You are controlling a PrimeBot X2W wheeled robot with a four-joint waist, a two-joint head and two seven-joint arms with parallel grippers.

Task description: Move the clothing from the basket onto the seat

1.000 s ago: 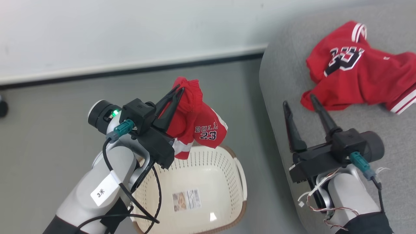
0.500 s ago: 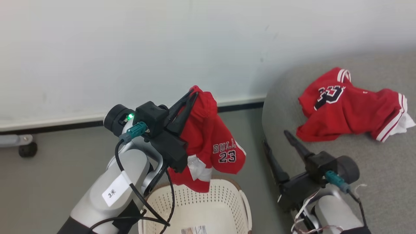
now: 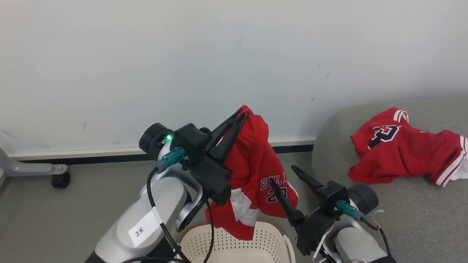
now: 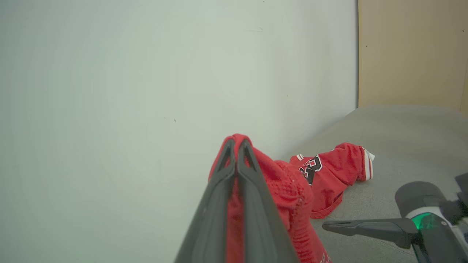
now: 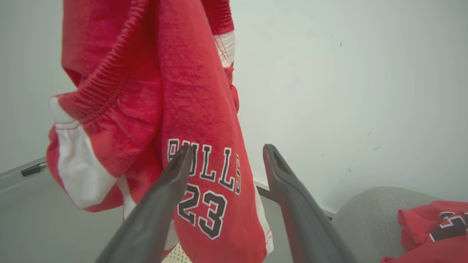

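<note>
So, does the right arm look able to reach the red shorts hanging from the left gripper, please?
Probably yes: the right gripper, fingers open, points straight at the shorts, with nothing between them.

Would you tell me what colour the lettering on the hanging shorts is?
Dark navy, white-edged, on the shorts; clearest in the right wrist view.

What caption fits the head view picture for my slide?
Left gripper, jaws shut, holds red shorts above the basket; red jersey lies on the seat.
</note>
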